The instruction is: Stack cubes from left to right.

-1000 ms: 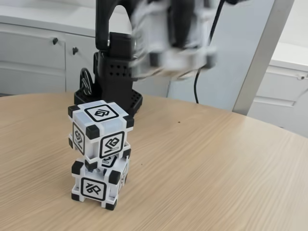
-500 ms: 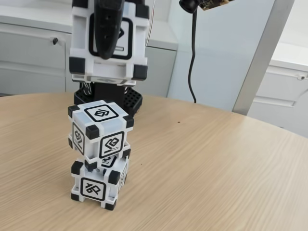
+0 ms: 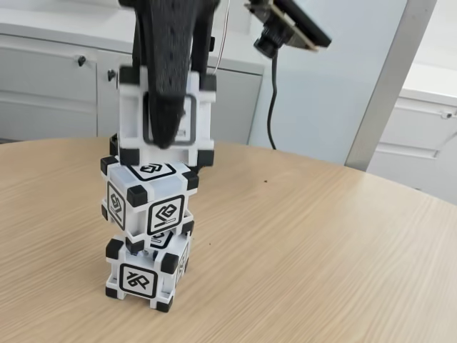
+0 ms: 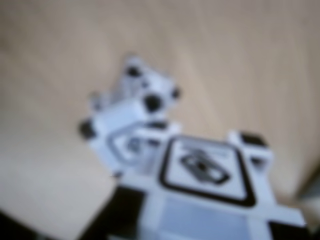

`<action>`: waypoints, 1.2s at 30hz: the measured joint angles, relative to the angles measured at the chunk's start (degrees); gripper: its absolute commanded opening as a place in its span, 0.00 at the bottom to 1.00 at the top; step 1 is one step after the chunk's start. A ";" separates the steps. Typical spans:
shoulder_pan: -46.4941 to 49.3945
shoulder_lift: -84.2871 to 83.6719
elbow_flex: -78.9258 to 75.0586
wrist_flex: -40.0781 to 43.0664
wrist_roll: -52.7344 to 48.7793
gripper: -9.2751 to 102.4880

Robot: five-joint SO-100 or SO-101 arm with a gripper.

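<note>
Two white cubes with black corners are stacked on the wooden table: the bottom cube [image 3: 145, 274] and the second cube [image 3: 148, 193] sitting slightly askew on it. My gripper [image 3: 168, 118] is shut on a third cube [image 3: 201, 114], which hangs just above the second cube's top face, almost touching it. One black finger [image 3: 166, 78] crosses the held cube's front. In the blurred wrist view the held cube [image 4: 207, 175] fills the lower right, with the stack [image 4: 131, 107] below it.
The arm's black base [image 3: 194, 151] stands right behind the stack. A cable [image 3: 271, 107] hangs from the wrist camera [image 3: 282, 27]. White cabinets [image 3: 50, 78] line the back. Bare wooden table [image 3: 321, 250] stretches to the right.
The gripper swung in from the upper right carrying the third cube, then lowered it from well above the stack to just over the second cube. The two stacked cubes have not moved.
</note>
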 measured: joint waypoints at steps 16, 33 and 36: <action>0.00 9.40 10.37 0.00 -2.46 0.29; 3.78 9.76 10.72 0.00 -3.43 0.34; 3.78 9.76 10.72 0.00 -3.52 0.37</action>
